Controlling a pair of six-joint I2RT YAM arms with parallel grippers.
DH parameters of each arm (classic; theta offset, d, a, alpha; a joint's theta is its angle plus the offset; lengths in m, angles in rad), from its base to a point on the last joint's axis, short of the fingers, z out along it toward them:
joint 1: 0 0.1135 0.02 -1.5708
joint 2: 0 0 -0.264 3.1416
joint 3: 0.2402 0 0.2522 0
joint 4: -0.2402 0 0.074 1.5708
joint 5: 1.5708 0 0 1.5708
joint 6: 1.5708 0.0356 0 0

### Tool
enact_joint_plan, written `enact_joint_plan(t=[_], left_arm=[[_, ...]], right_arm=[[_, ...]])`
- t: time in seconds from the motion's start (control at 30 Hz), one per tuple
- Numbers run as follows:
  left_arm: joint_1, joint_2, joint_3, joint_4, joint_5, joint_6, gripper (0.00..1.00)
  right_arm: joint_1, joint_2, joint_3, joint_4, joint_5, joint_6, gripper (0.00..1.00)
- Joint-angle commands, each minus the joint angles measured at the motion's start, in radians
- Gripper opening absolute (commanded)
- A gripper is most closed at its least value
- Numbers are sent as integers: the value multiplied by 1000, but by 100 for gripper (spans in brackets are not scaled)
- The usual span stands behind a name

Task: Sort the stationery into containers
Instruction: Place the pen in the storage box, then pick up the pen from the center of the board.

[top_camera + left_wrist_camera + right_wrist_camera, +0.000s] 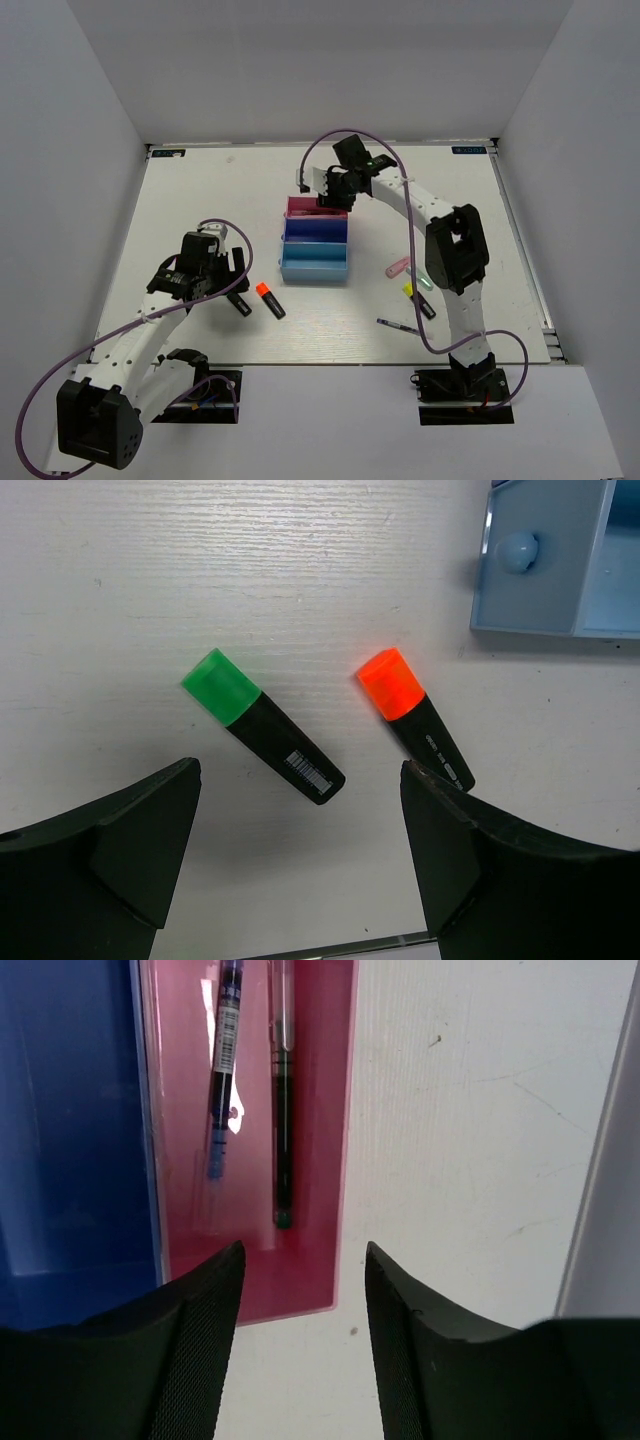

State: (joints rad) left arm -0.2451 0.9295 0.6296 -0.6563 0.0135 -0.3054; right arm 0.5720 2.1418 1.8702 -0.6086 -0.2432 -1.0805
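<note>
Three joined trays sit mid-table: pink [300,207], dark blue [315,232], light blue [315,264]. My right gripper [328,200] hovers open and empty over the pink tray's end [320,1210]; its jaws [304,1250] stand apart. Two slim pens, one blue [225,1070] and one black [283,1100], lie in that tray. My left gripper [237,283] is open and empty [300,770] just above the table. In front of it lie a green-capped highlighter [262,725] and an orange-capped highlighter [415,718], [270,300].
Right of the trays lie a pink marker [398,267], a mint marker [421,281], a yellow-capped highlighter [420,301] and a slim pen [398,325]. A corner of the light blue tray [545,580] shows in the left wrist view. White walls enclose the table.
</note>
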Motion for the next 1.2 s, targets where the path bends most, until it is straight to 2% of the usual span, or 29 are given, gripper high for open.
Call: enact_joint_plan(t=[0.0,0.03,0.07,0.1,0.13,0.17,0.2,0.23,0.27,0.33,0.37,0.4,0.43,0.47,0.57,0.67,0.7,0.73,0.97,1.17], left_arm=[[3,-9,-1,15,19,-8,91],[4,-11,-2,21,26,-6,87],[4,-9,-1,20,29,-8,84],[4,-9,-1,20,37,-6,77],[4,-12,-2,23,42,-8,57],[4,-9,-2,23,40,-12,45],[3,-11,-1,21,43,-14,33],[3,-8,1,20,37,-18,24],[1,-8,-2,17,33,-30,19],[4,-4,1,9,19,-38,19],[4,-3,4,1,16,-41,24],[3,3,7,1,17,-46,52],[4,5,8,1,20,-50,63],[4,3,9,0,28,-55,74],[4,11,7,6,60,-66,82],[1,19,9,11,83,-69,82],[4,20,9,11,88,-70,82],[4,23,9,11,92,-69,82],[4,15,7,7,74,-61,82],[4,17,7,7,75,-60,82]], right_arm=[[3,-72,24,0,-39,114,55],[0,-113,9,10,-63,175,50],[-1,-164,-8,21,-62,223,40],[-3,-228,-26,38,-54,348,13],[-6,-261,-120,122,52,435,0],[-6,-295,-159,159,106,587,0],[-6,-378,-222,180,148,641,0],[-9,-396,-227,70,109,655,0],[-18,-405,-200,-91,88,674,0],[-33,-424,-193,-315,-14,685,0],[-46,-448,-245,-429,-134,667,57],[-52,-492,-293,-457,-160,603,77],[-55,-520,-349,-479,-182,573,87],[-54,-590,-541,-467,-167,539,90],[-46,-772,-825,-366,-121,476,88],[-41,-898,-1000,-268,-75,479,72],[-35,-910,-1035,-251,-61,482,62],[-34,-919,-1048,-249,-61,488,60],[12,-898,-1144,-154,-48,527,59],[60,-823,-1194,-34,45,568,59]])
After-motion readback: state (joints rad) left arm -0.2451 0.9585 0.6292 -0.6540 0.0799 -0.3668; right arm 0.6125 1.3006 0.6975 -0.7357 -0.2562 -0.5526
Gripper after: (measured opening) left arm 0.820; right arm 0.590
